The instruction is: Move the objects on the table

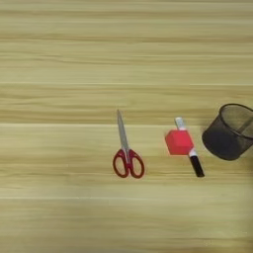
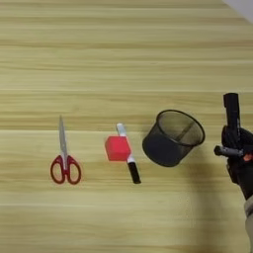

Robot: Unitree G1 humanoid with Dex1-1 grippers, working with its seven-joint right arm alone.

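On the light wooden table (image 1: 59,59) a small red cube (image 2: 117,148) lies against a slim white marker with a black cap (image 2: 129,157), cap end toward the near edge. Both also show in the left eye view: the cube (image 1: 179,142) and the marker (image 1: 189,150). My right gripper (image 2: 231,133) shows only in the right eye view, at the right edge. It is black, hangs to the right of a black mesh cup (image 2: 173,137) and is apart from it. It touches none of the objects.
Red-handled scissors (image 1: 126,150) lie left of the cube, blades pointing away from me. The black mesh cup (image 1: 230,131) stands right of the marker with its open mouth showing. The table's far right corner (image 2: 242,7) shows at top right.
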